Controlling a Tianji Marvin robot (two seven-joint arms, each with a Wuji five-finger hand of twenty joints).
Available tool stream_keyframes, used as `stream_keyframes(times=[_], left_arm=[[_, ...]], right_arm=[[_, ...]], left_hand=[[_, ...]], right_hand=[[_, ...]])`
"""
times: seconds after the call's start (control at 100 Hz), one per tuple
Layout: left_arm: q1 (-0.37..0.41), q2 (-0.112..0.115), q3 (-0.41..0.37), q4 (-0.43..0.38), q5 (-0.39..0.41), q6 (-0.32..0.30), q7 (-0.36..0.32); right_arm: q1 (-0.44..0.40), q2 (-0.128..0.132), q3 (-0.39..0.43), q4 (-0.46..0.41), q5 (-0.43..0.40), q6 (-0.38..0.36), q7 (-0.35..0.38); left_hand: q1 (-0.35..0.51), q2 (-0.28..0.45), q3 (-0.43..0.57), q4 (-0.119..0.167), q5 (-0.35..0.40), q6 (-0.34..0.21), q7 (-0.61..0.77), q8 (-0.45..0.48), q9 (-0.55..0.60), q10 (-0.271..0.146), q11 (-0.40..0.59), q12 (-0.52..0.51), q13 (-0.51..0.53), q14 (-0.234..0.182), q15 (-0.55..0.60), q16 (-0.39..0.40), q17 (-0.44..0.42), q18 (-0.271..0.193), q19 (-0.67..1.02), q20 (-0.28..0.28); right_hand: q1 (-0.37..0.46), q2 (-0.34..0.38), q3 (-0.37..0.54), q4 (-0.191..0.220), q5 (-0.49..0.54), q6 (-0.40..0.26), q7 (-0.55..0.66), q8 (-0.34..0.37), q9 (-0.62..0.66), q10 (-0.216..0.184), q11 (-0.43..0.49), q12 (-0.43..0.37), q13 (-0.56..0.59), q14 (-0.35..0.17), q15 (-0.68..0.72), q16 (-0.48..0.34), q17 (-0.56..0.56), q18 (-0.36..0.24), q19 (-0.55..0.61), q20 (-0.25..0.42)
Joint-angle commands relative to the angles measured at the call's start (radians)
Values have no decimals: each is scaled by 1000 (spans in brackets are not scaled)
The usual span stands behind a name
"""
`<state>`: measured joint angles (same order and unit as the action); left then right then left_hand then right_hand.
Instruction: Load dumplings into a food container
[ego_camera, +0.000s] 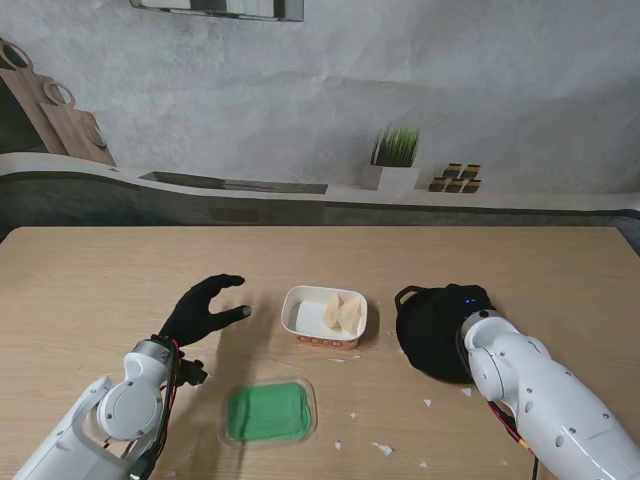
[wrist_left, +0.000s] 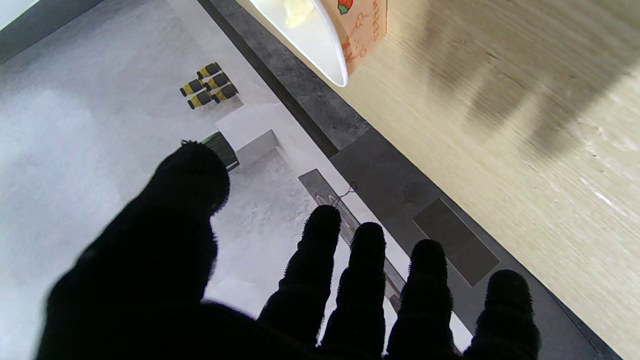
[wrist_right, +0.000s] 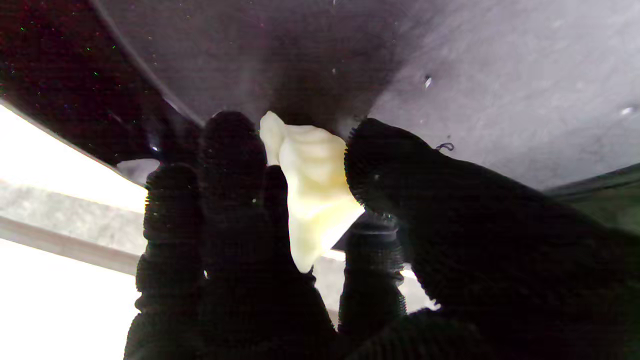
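Black-gloved fingers (wrist_right: 235, 150) of the right hand (wrist_right: 310, 240) were pinched on a pale pleated dumpling (wrist_right: 312, 185), thumb on one flank and two fingers on the other, directly over the dark plate (ego_camera: 425, 335) at centre right of the stand view. Whether the dumpling had cleared the plate surface could not be told.

Judged from its folds, the dumpling looked soft, light and easily torn or squashed; the thick belly, where the fingers already sat, seemed the safest hold, with only gentle pressure, since the skin could be slippery.

Toward the lower left of the stand view, the left hand (ego_camera: 205, 308) hovered with its fingers (wrist_left: 367, 250) spread and gripping nothing, close beside the food container (ego_camera: 324, 316).

That white container, with an orange printed wall, sat at the frame's centre and already held a few dumplings (ego_camera: 340, 312); bare floor remained on its left side. Its raised rim would likely need clearing from above.

A green lid (ego_camera: 268, 412) lay nearer the robot, apart from the container. Bare tabletop (ego_camera: 520, 270) separated plate and container, giving an unobstructed crossing, and the tabletop edges were well away.
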<state>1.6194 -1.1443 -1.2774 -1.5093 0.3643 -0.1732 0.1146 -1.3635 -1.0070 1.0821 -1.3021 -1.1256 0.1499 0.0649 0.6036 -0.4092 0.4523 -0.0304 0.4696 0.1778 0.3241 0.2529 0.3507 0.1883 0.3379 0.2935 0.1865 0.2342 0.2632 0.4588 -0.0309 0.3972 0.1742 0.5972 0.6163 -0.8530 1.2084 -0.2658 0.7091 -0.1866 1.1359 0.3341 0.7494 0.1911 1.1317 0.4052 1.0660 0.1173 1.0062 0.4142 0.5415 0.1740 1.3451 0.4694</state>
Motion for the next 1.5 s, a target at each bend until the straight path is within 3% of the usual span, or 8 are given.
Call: stream_keyframes(times=[0.0,0.17,0.36,0.62,0.8,0.96,1.12,1.49], left_arm=[[1,-3,2,-4,-3,5,-14],[0,-4,3,-6,-6,9,-14],[-1,-4,5,-5,-7,11,-15],[-3,-5,6,-4,-11,10,-13],[-1,-7,2,-9,-14,9,-7],[10,-9,-11,-21,-20,4,2],[23,-13,-26,-33,-35,6,12],[31,-16,-41,-39,-52,9,20]], right_arm=[[-18,-12,-4,30,-2,-24,1],[-33,-16,29,29,-7,-65,-67],[-75,-23,116,-26,-10,-138,-121],[-133,-40,243,-172,54,-223,-113],[-119,-52,246,-249,142,-254,-78],[-51,-59,156,-265,206,-245,-46],[40,-75,4,-242,285,-179,-38],[259,-150,-336,-56,456,-42,-121]], left_hand=[[2,-7,7,13,12,-7,2,8,3,13,3,-3,13,2,14,16,-16,-23,-35,-15],[3,-8,8,13,12,-8,1,8,1,13,3,-3,14,3,15,17,-16,-24,-35,-15],[3,-9,8,13,12,-7,2,9,1,13,3,-3,14,2,15,17,-14,-22,-35,-15],[5,-12,13,13,11,-8,3,9,2,13,5,-2,15,3,18,18,-11,-21,-34,-15],[2,-10,14,12,10,-7,4,9,1,12,6,-2,14,2,19,18,-11,-21,-34,-16],[1,-1,12,12,10,-5,3,8,1,14,5,-3,14,2,19,17,-7,-23,-33,-17],[5,8,6,12,8,-4,0,7,0,16,3,-4,14,2,19,17,0,-22,-31,-16],[15,12,-2,14,7,-2,-3,5,2,17,3,-4,14,3,18,16,0,-23,-30,-16]], right_hand=[[129,-4,89,-21,81,-21,68,10,129,-135,26,-4,78,21,41,-28,35,35,48,-11],[154,-61,144,-22,157,2,52,33,182,-101,25,-14,133,56,78,-23,97,46,58,-25],[166,-71,185,-20,168,32,45,74,184,-80,33,17,151,73,119,33,124,53,64,-34],[184,-86,214,-24,183,56,37,111,180,-69,30,53,151,91,150,71,129,68,65,-33],[186,-86,214,-25,188,59,33,115,182,-67,26,58,152,94,153,76,130,71,65,-31],[183,-85,213,-25,187,55,30,118,183,-66,23,62,149,92,151,78,128,69,62,-31],[183,-83,211,-25,187,57,28,120,182,-68,21,64,149,91,150,79,126,68,60,-31],[181,-77,209,-26,179,56,28,124,177,-68,18,72,148,85,147,83,126,68,58,-31]])
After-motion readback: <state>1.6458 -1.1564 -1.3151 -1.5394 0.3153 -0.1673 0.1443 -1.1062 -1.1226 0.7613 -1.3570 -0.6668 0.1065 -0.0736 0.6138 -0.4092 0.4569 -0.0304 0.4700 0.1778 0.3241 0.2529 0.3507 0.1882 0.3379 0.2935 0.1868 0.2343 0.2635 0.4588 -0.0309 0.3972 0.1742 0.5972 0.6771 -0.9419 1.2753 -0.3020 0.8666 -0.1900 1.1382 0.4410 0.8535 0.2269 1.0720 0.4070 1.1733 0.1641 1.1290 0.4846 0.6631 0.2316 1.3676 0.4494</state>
